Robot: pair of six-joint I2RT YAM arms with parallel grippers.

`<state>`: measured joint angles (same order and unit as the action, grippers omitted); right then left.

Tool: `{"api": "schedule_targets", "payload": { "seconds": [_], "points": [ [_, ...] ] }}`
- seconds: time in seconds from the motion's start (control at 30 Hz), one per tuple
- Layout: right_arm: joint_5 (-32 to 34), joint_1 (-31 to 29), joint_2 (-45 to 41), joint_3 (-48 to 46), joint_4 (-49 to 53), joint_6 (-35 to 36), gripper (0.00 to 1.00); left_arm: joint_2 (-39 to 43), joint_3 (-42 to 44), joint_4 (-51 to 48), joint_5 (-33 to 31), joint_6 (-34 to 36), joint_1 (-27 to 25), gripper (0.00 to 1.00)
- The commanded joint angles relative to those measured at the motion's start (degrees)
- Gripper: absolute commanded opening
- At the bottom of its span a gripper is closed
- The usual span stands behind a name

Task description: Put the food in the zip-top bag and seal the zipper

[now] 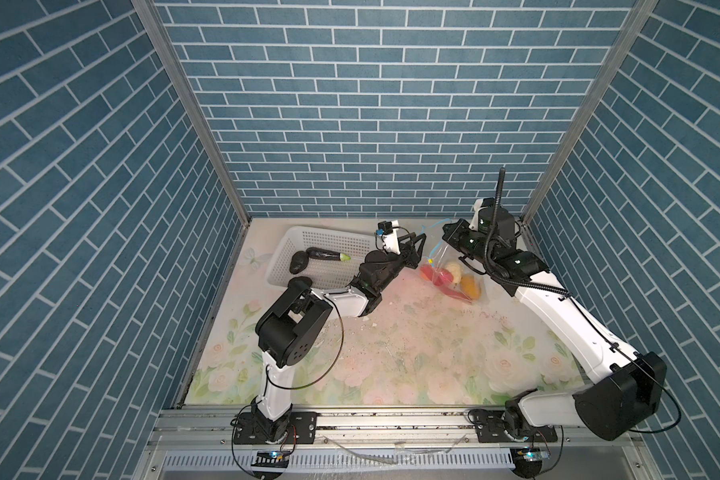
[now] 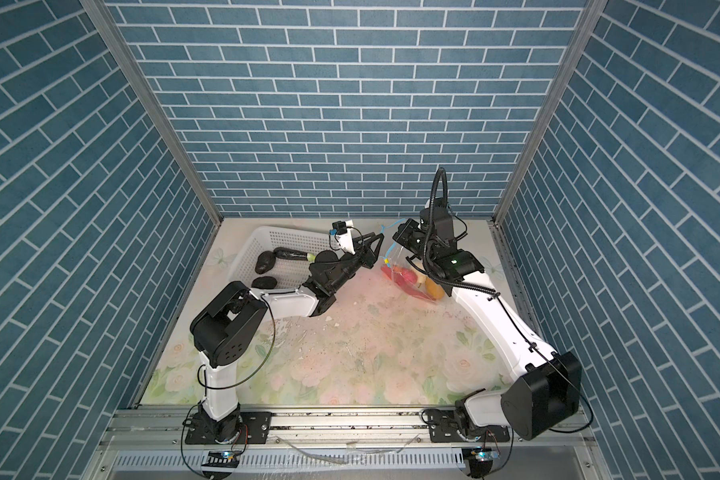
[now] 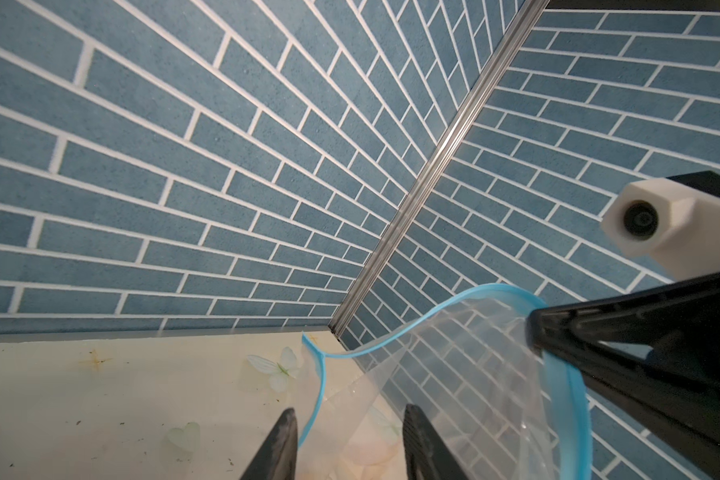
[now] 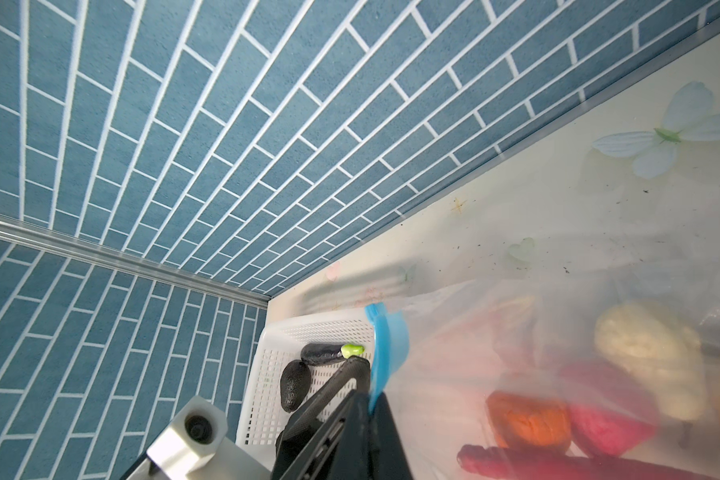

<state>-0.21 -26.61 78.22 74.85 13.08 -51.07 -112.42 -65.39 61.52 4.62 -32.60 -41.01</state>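
The right gripper (image 4: 366,390) pinched the zipper (image 3: 391,345), holding the bag (image 4: 454,324) mouth up off the table (image 1: 391,353), with food (image 1: 454,272) inside. The left gripper (image 3: 350,440) stood open beside it, seemingly empty. Doing this well meant closing the left gripper on the free part of that rim.

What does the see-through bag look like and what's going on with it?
The bag is thin, clear, crinkly plastic with a light blue strip round its mouth and a small yellow slider. The mouth hangs open, unsealed. The right gripper pinches the blue edge and holds it up, while the lower end rests on the flowery table. Pink, orange, cream and red toy food sits inside. The open left gripper straddles the mouth edge.
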Motion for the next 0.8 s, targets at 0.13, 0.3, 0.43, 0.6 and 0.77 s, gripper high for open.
{"api": "schedule_targets", "payload": {
  "seconds": [0.13,0.3,0.43,0.6,0.77],
  "points": [
    [1.1,0.4,-1.8,-0.2,-1.9,0.0,0.02,11.7,1.1,-17.7,2.7,2.3,2.9,0.50],
    [0.5,0.7,-1.9,-1.2,-2.2,0.0,0.03,16.1,-2.6,-37.0,5.2,4.6,5.1,0.54],
    [0.3,0.9,-2.0,-1.9,-2.3,0.0,0.03,14.8,-6.3,-46.8,12.1,4.5,8.3,0.53],
    [-0.1,1.0,-1.8,-2.0,-2.1,0.0,0.02,11.5,-11.2,-53.0,20.3,4.3,9.4,0.53],
    [-0.3,1.1,-1.5,-2.1,-1.8,0.0,0.02,8.4,-15.5,-58.1,23.4,4.4,9.4,0.55]
  ]
}}
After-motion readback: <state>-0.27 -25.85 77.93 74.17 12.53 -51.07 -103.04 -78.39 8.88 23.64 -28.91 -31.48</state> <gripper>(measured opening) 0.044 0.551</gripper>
